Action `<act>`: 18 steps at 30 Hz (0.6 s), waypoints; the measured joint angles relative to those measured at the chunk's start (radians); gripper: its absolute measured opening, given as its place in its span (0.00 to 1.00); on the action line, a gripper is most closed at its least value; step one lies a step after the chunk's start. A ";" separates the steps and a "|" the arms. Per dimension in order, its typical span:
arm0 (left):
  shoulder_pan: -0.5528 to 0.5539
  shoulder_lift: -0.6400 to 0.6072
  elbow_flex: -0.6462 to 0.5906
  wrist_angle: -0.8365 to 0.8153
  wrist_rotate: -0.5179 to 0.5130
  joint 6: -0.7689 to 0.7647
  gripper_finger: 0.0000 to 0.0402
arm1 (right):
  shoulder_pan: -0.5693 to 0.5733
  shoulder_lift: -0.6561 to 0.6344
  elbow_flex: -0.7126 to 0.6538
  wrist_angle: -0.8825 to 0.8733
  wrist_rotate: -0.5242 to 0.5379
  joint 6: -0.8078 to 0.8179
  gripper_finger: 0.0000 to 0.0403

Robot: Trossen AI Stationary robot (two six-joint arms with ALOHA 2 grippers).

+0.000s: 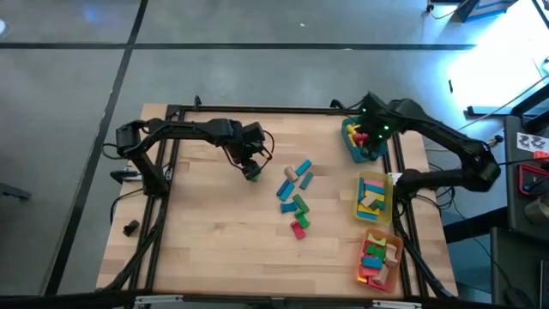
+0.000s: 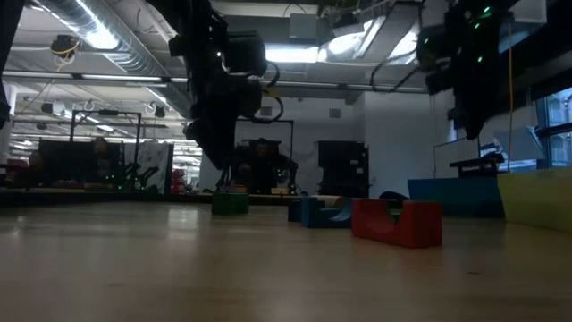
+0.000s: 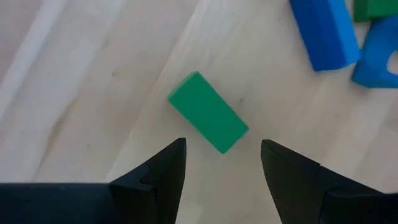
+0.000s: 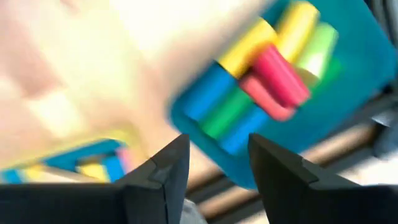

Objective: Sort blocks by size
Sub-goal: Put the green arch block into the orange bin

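The green block (image 3: 208,120) lies flat on the bare wood toward the table's (image 1: 206,249) far edge, left of the loose blocks (image 1: 295,196) strewn mid-table, and my left gripper (image 3: 222,163) hangs right above it, fingers spread and holding nothing. My right gripper (image 4: 217,163) hovers with jaws parted and empty over the teal tray (image 1: 353,148) at the far right corner, which holds long blocks. The yellow tray (image 1: 385,204) and the orange tray (image 1: 393,268) sit along the right edge, both carrying blocks.
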 joint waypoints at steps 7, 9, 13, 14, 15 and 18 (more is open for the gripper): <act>-0.007 0.019 0.000 -0.001 -0.080 -0.082 0.48 | 0.098 -0.143 0.000 0.031 -0.146 0.065 0.41; -0.007 0.034 0.000 0.002 -0.082 -0.120 0.48 | 0.152 -0.170 0.000 0.033 -0.147 0.090 0.41; -0.017 0.076 0.000 0.007 -0.096 -0.177 0.48 | 0.256 -0.203 0.000 0.047 -0.146 0.145 0.41; -0.019 0.086 0.000 0.010 -0.097 -0.187 0.48 | 0.281 -0.207 0.000 0.048 -0.146 0.158 0.41; -0.022 0.094 0.000 0.015 -0.096 -0.197 0.48 | 0.305 -0.208 0.000 0.051 -0.145 0.169 0.41; -0.031 0.113 0.000 0.024 -0.095 -0.233 0.48 | 0.375 -0.207 0.000 0.054 -0.123 0.207 0.41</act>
